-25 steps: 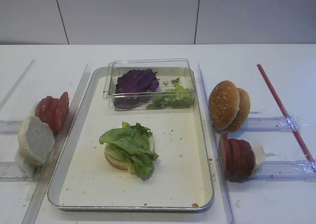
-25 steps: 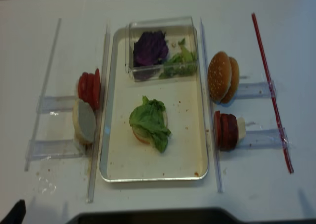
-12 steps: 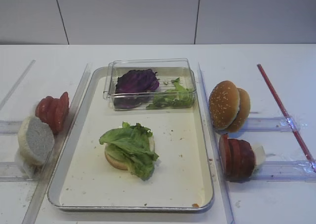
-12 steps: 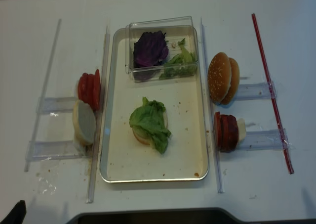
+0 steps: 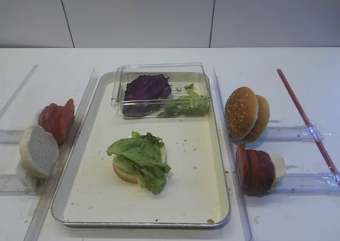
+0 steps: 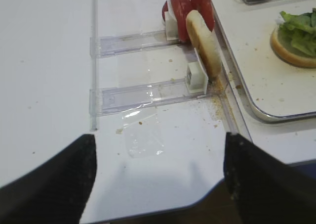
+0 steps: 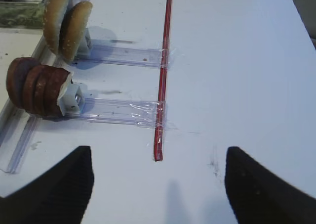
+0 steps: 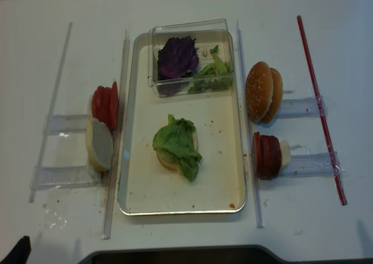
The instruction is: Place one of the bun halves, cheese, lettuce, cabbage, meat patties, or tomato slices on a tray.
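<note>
The cream tray (image 5: pixel 204 161) holds a bun half topped with lettuce (image 5: pixel 139 155). At its far end a clear box (image 5: pixel 159 71) contains purple cabbage (image 5: pixel 147 86) and more lettuce (image 5: pixel 186 106). Right of the tray stand two sesame bun halves (image 5: pixel 245 113) and a row of meat patties (image 5: pixel 255 169). To the left are tomato slices (image 5: pixel 57 118) and a pale bun half (image 5: pixel 38 150). Cheese is out of view. My right gripper (image 7: pixel 159 155) is open over bare table near the patties (image 7: pixel 37 88). My left gripper (image 6: pixel 159 142) is open near the table's front edge, with nothing between its fingers.
Clear plastic rails (image 5: pixel 289 133) hold the rows of food on both sides of the tray. A red strip (image 5: pixel 305 118) runs along the right side of the table. A loose scrap of clear film (image 6: pixel 143 140) lies near the front left edge.
</note>
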`<move>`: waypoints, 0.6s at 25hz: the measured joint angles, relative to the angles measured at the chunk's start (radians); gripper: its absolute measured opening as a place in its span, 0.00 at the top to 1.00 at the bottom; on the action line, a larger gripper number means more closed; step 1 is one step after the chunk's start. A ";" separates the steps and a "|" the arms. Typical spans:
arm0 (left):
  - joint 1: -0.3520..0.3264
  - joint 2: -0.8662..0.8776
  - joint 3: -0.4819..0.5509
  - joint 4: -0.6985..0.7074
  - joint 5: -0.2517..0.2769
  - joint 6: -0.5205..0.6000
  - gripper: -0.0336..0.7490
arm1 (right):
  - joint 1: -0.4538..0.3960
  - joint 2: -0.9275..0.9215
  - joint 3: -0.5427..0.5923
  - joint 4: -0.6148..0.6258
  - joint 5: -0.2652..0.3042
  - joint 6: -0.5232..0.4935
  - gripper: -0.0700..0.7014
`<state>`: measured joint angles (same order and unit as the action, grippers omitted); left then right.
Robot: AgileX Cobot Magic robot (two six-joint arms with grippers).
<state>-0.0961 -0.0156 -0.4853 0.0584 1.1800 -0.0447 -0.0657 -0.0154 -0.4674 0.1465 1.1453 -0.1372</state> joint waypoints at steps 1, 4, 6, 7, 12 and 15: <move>0.000 0.000 0.000 0.000 0.000 0.000 0.33 | 0.000 0.000 0.000 0.000 0.000 0.000 0.18; 0.000 0.000 0.000 0.000 0.000 0.000 0.33 | 0.000 0.000 0.000 0.000 0.000 0.002 0.18; 0.000 0.000 0.000 0.000 0.000 0.000 0.33 | 0.000 0.000 0.000 0.000 0.000 0.002 0.18; 0.000 0.000 0.000 0.000 0.000 0.000 0.33 | 0.000 0.000 0.000 0.000 0.000 0.002 0.18; 0.000 0.000 0.000 0.000 0.000 0.000 0.33 | 0.000 0.000 0.000 0.008 0.000 0.004 0.18; 0.000 0.000 0.000 0.000 0.000 0.000 0.33 | 0.000 0.000 0.000 0.008 0.000 0.006 0.18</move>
<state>-0.0961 -0.0156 -0.4853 0.0584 1.1800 -0.0447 -0.0657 -0.0154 -0.4674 0.1544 1.1453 -0.1313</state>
